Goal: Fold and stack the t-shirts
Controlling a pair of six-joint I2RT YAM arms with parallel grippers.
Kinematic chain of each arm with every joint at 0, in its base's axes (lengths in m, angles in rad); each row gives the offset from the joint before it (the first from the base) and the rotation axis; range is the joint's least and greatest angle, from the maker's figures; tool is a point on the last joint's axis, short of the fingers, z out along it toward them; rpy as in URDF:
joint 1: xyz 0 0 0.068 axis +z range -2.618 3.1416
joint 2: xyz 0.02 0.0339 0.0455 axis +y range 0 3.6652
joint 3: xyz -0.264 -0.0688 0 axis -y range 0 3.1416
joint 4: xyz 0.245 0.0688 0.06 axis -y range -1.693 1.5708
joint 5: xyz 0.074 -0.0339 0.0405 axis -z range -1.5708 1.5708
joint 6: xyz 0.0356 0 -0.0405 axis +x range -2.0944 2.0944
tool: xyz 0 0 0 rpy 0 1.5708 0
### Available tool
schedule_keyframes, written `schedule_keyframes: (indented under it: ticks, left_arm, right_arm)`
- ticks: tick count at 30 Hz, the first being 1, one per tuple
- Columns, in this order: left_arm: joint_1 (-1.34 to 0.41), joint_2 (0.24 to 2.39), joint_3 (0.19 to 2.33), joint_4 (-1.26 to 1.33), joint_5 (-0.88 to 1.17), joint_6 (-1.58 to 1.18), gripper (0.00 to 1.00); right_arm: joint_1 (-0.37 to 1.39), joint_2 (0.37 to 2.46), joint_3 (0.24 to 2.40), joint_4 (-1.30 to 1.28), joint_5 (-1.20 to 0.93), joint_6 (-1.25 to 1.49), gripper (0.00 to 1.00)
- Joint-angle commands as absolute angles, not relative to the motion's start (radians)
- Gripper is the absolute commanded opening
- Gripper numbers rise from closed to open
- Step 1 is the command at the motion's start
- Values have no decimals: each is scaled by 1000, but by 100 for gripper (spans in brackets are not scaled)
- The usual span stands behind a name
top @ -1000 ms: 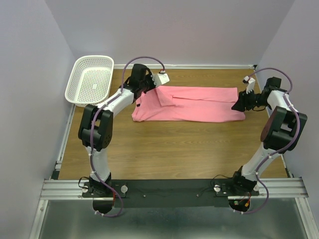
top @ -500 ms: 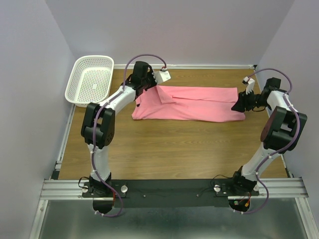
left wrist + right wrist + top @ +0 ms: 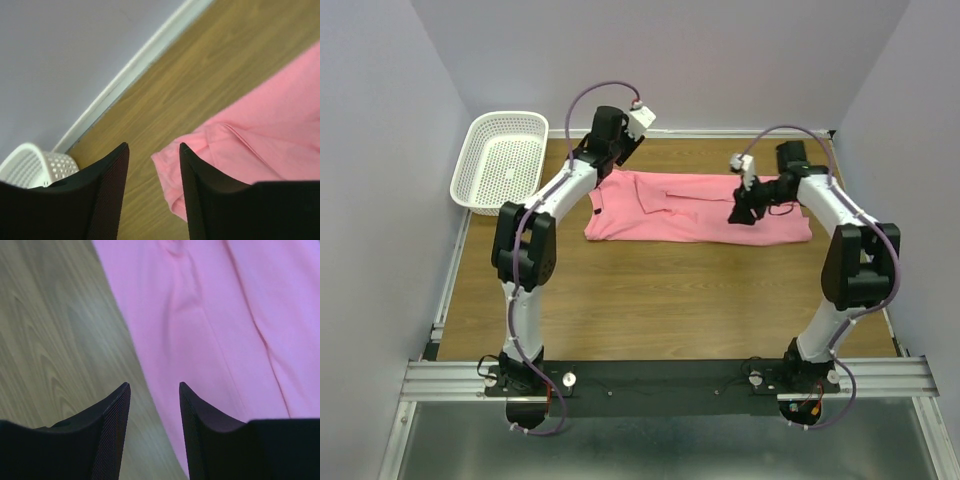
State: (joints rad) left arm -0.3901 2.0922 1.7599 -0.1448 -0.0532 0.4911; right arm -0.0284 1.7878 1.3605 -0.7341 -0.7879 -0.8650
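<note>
- Garment position, overhead view: one salmon-pink t-shirt (image 3: 690,215) lies stretched sideways across the far half of the table (image 3: 670,290), flat, with a narrow flap laid over its left part. A white mesh basket (image 3: 510,114) stands apart at the far left corner. The left gripper (image 3: 608,158) hangs over the shirt's far left corner; the right gripper (image 3: 739,214) hangs over the shirt's right half.
- Left wrist view: the left gripper (image 3: 153,146) is spread wide with nothing between its fingers. Bare wood and the rumpled pink corner of the shirt (image 3: 260,145) show below, and the basket (image 3: 30,160) sits off to one side by the wall (image 3: 75,50).
- Right wrist view: the right gripper (image 3: 152,385) is likewise released and empty. An edge of the shirt (image 3: 225,315) runs beneath the gap, wood on one side, creased cloth on the other.
- Assessment: folding appears partly done and between grasps; stacking has not begun. The next move likely calls for each gripper to descend and pinch an edge cleanly, taking all layers, so the cloth can be carried over without dragging.
- Markings: no brand, label or legible writing found on shirt, basket or arms.
</note>
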Motion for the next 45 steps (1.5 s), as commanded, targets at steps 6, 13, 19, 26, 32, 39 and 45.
schedule_keyframes:
  ticks: [6, 13, 19, 26, 32, 39, 45]
  left_arm:
    - [-232, 1362, 1301, -5, -143, 5, 76]
    - [-202, 852, 829, 58, -117, -11, 83]
    - [-202, 640, 663, 40, -127, -15, 83]
    - [-202, 538, 604, 58, -147, -34, 83]
    - [-202, 569, 609, 60, -112, -29, 83]
    - [-202, 563, 604, 58, -101, -25, 83]
    - [-202, 569, 606, 60, -87, -21, 83]
  right_arm:
    - [464, 1864, 1468, -421, -371, -591, 57]
    - [594, 2100, 1693, -301, -108, -345, 82]
    - [644, 2227, 1799, -302, -19, -331, 74]
    - [658, 2263, 1815, -302, 17, -322, 59]
    - [678, 2279, 1793, -307, 31, -319, 54]
    - [678, 2321, 1810, -314, 94, -322, 54]
    - [677, 2332, 1813, -316, 135, -334, 43]
